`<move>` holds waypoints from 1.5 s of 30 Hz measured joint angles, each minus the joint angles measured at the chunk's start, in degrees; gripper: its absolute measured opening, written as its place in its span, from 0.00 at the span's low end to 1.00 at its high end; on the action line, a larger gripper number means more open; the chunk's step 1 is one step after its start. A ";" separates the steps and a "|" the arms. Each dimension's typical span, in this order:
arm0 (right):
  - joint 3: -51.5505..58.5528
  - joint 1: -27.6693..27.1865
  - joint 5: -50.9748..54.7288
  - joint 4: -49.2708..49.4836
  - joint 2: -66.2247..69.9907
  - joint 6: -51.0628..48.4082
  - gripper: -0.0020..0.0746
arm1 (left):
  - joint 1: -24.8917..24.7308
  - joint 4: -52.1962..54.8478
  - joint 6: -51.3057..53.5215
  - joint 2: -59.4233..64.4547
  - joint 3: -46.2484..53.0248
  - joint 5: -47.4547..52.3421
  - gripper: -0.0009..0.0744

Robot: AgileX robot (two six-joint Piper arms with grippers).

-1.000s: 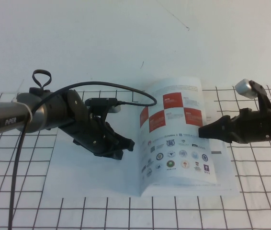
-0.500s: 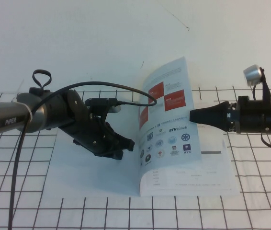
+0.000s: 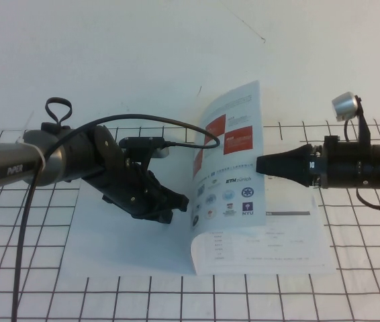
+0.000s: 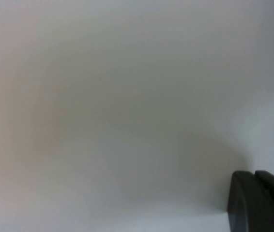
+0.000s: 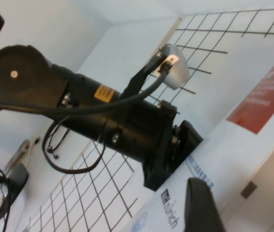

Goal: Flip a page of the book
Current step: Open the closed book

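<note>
We start at the fingers [image 5: 202, 203] of the right gripper [image 3: 262, 164]. They stand apart and are not clamped on anything. Only one dark finger shows in the right wrist view, right beside the printed face of the page [image 3: 233, 174]. In the high view the tapered black tip meets the page at its free edge, above the book's right half.

The page is lifted off the book [image 3: 264, 248] and stands steeply, curving up from the spine with its red squares uppermost and the rows of round logos below them. The sheet of the book that it has uncovered lies flat, showing small text and a grey bar. The right arm reaches in level from beyond the book's right edge, with a small silver camera [image 3: 344, 105] mounted on top of it.

The left gripper [image 3: 170, 206] is low over the book's left half, a blank white sheet [image 3: 123, 241], just beside the spine. It is closed, and the left wrist view gives only plain white paper and a dark corner of the gripper. The left arm [image 3: 76, 161] slants in from beyond the book's left edge, with a black cable [image 3: 143, 121] looping over it towards the spine.

The book lies open on the table [image 3: 351, 288], whose white surface carries a black grid on all sides of the book.
</note>
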 joint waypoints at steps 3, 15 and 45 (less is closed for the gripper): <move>-1.02 1.18 0.00 0.00 0.00 0.00 0.52 | 0.00 0.00 0.00 0.00 0.00 -0.10 0.01; -7.37 2.12 0.62 -0.38 0.00 1.24 0.52 | -0.12 2.62 0.00 -6.77 0.51 -1.61 0.01; -7.94 5.78 0.75 -2.46 0.00 2.54 0.52 | -29.50 21.32 -1.27 -24.77 0.63 3.88 0.01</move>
